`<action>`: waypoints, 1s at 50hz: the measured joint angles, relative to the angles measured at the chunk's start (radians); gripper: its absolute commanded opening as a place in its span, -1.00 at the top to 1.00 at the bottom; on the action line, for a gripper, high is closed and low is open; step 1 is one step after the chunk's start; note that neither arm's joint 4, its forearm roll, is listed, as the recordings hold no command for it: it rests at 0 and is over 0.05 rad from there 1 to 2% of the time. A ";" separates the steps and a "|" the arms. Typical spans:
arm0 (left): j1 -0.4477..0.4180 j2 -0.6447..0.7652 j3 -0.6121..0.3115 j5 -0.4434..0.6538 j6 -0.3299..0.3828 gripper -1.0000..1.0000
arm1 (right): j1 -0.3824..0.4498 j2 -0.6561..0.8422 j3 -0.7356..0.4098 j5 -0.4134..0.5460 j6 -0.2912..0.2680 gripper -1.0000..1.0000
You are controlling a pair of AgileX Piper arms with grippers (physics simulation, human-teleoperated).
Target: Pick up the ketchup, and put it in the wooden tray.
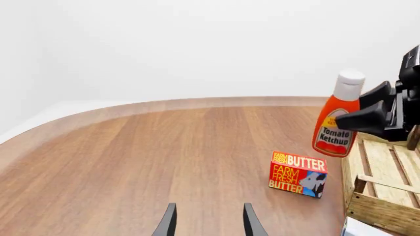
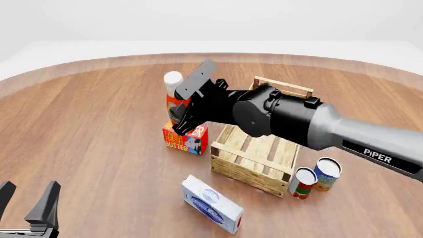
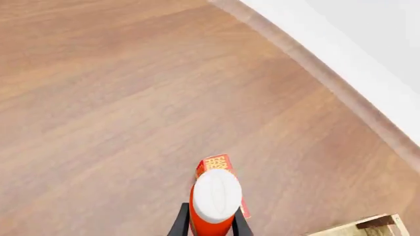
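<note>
Ketchup sits clamped in my right gripper, lifted clear of the wooden table. It is a slim red-orange squeeze bottle with a white cap, its label reading "Tomato Ketchup" in my left wrist view, and it leans slightly. In my right wrist view I look straight down on the white cap, with one dark finger pressed against each side of the red body.

In the front view the bottle hangs at about ten o'clock from the wooden tray, just outside its left side. Directly beneath the bottle stands a red box printed "Farm Fresh Butter", close beside the tray's left end. The tray itself is a pale slatted crate with gaps in its floor.

At five o'clock from the tray stand two small cans, a red-and-white can and a blue-topped can, close together. At seven o'clock lies a white and blue carton, flat on the table.

My left gripper waits low at the near-left edge of the table, fingers spread apart and holding nothing, well away from everything else.
</note>
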 measured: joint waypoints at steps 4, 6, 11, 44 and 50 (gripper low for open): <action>0.000 0.000 0.000 0.000 0.000 -1.00 | -0.049 -0.009 -0.015 0.018 -0.012 1.00; 0.000 0.000 0.000 0.000 0.000 -1.00 | -0.077 -0.015 -0.017 0.024 -0.019 1.00; 0.000 0.000 0.000 0.000 0.000 -1.00 | -0.142 -0.028 -0.017 0.036 -0.029 1.00; 0.000 0.000 0.000 0.000 0.000 -1.00 | -0.494 0.033 0.096 -0.104 -0.008 1.00; 0.000 0.000 0.000 0.000 0.000 -1.00 | -0.528 0.064 0.121 -0.160 0.000 1.00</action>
